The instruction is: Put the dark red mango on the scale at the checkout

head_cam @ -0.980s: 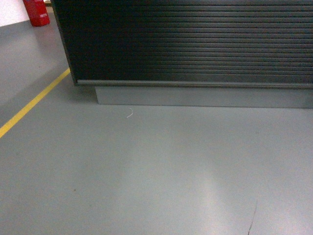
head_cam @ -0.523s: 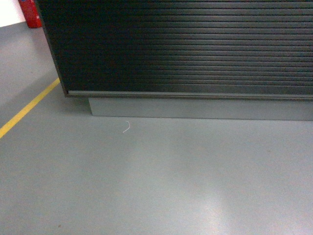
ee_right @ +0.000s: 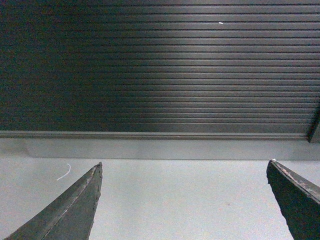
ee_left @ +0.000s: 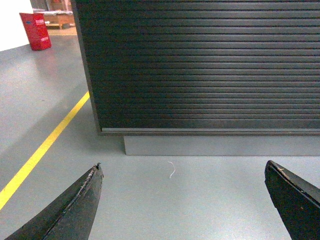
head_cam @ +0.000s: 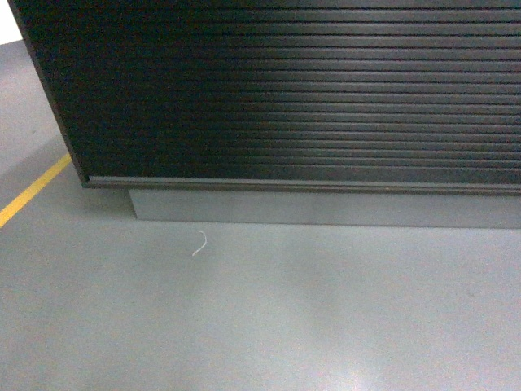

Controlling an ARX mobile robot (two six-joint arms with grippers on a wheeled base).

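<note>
The checkout [head_cam: 277, 90] fills the upper part of the head view, from about 10 o'clock across to 3 o'clock. Only its ribbed black front is seen; the top is above the picture edge. Its left vertical corner edge runs down from 11 o'clock toward 9 o'clock, and along the bottom there is one dark rail, with one grey plinth [head_cam: 326, 210] set back under it. The plinth begins a little to the right of the corner, so a small overhang is there.

In front of the counter lies open grey floor [head_cam: 269, 318], from 4 o'clock round to 8 o'clock, with one thin white curl of thread [head_cam: 199, 243] near the plinth. One yellow line [head_cam: 32, 189] crosses the floor at 9 o'clock, to the left of the corner. In the left wrist view, one red box [ee_left: 35, 31] stands far away at 11 o'clock, past the corner.

The left gripper [ee_left: 182, 200] has its two black fingers wide apart, with only floor between them. The right gripper [ee_right: 182, 200] also stands spread, with nothing between the fingers.

The dark red mango and the scale are not visible in any view, so I cannot tell where they are.
</note>
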